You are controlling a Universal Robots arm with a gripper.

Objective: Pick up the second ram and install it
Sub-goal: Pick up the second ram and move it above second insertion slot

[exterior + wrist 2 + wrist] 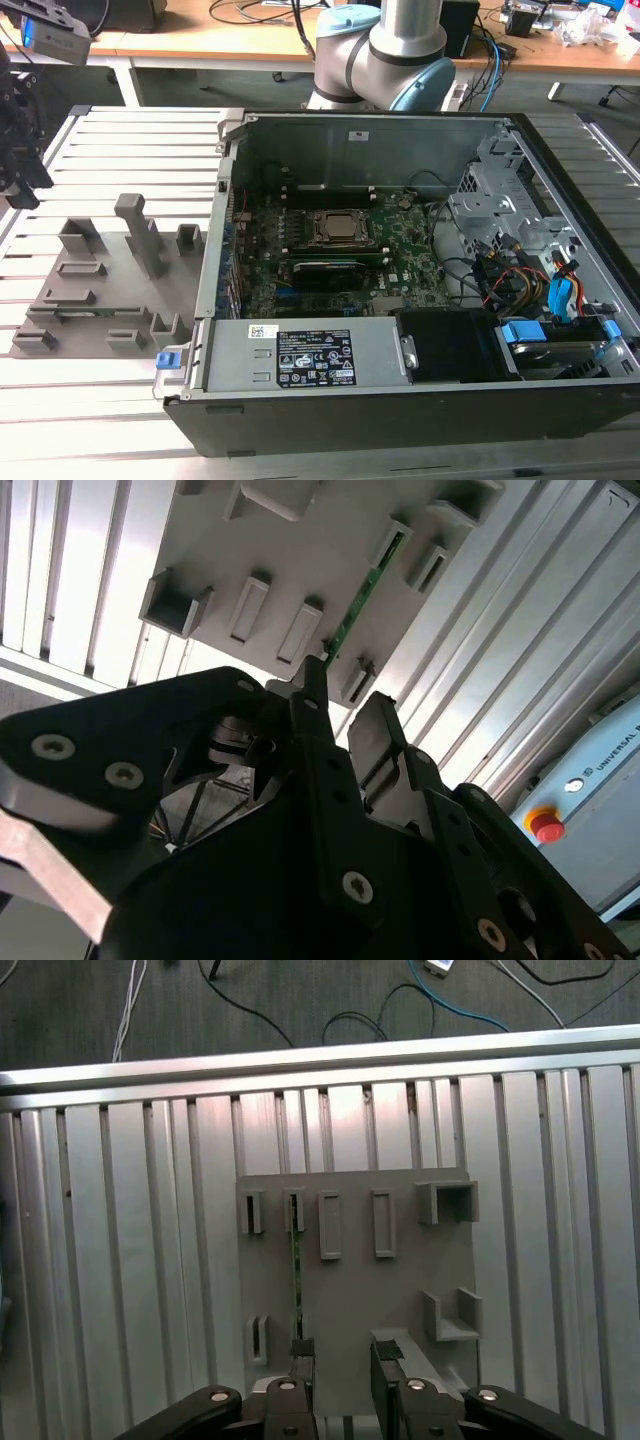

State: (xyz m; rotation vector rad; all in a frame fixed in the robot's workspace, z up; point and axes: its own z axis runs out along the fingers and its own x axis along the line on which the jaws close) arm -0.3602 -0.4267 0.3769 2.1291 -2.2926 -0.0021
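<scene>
The second ram (297,1280) stands on edge in a slot of the grey holder tray (400,1280), showing as a thin green strip. In the second wrist view the ram (360,600) runs between the tray's (260,540) slotted posts. My gripper (342,1365) hangs above the tray, open, with nothing between its black fingers (300,1360). One finger lines up with the ram's near end and the other stands to the side. In the exterior view my gripper (22,185) is high over the tray's (110,290) far end, at the exterior view's left.
The open computer case (400,400) lies at the exterior view's right of the tray, with the motherboard and CPU socket (340,228) inside. Cables and drive bays (530,290) fill its right end. The arm's base (385,60) stands behind the case. The table is ribbed aluminium (130,1260).
</scene>
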